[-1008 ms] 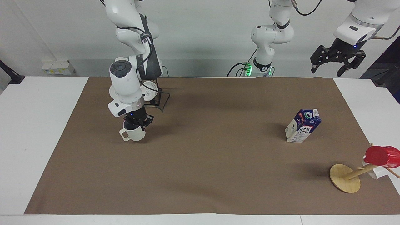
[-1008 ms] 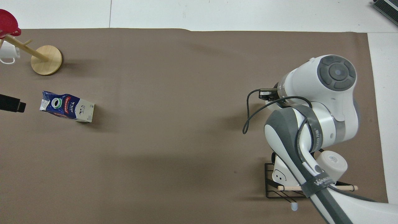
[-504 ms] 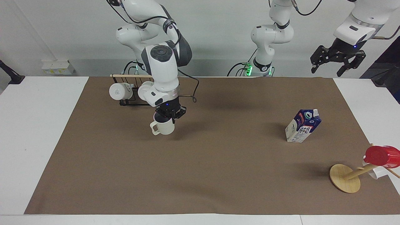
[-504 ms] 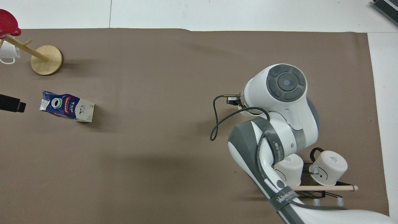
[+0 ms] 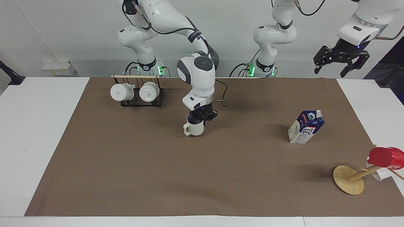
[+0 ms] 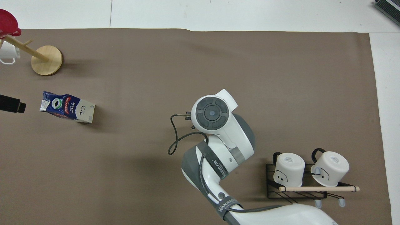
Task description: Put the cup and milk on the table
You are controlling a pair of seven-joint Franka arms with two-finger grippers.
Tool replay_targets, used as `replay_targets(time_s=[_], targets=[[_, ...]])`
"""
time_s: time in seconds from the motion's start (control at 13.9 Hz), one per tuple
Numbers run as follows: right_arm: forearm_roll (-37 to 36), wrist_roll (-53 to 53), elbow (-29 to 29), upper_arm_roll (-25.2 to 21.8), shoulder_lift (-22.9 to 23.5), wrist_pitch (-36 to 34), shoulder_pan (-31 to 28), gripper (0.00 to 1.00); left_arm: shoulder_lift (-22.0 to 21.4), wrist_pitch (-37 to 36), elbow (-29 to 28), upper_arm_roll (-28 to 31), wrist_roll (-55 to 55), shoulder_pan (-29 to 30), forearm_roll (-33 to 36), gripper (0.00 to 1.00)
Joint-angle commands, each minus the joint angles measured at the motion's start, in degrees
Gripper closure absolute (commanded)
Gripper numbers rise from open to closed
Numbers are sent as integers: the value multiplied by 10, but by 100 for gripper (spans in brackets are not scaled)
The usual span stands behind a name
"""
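The cream-beige cup [image 5: 195,127] hangs upright from my right gripper [image 5: 201,117], which is shut on its rim, low over the brown sheet [image 5: 221,176] of the table [image 5: 38,132] near its middle. I cannot tell whether the cup touches the sheet. In the overhead view the arm's wrist [image 6: 212,113] hides the cup. The milk [image 5: 305,126] stands on the sheet toward the left arm's end; it also shows in the overhead view [image 6: 67,107]. My left gripper [image 5: 341,61] waits open and empty, raised over that end.
A black wire rack [image 5: 137,94] with two white mugs stands near the right arm's base, also in the overhead view [image 6: 300,184]. A wooden mug tree [image 5: 348,179] with a red cup [image 5: 386,156] and a white mug stands farther from the robots than the milk.
My right gripper has carried the cup from in front of the rack toward the middle of the table. The rack with its two mugs is uncovered. The left arm and the milk have not moved.
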Motion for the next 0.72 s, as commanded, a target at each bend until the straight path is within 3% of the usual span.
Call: replay_targets(time_s=[0.0, 0.58, 0.65], targets=[[-4, 11, 18, -1, 16, 14, 2, 100, -15, 8, -20, -1, 1, 6, -2, 0], [-24, 10, 11, -1, 31, 30, 14, 97, -15, 13, -20, -1, 6, 15, -2, 0], [-24, 11, 11, -1, 31, 25, 14, 54, -15, 13, -20, -1, 6, 15, -2, 0]])
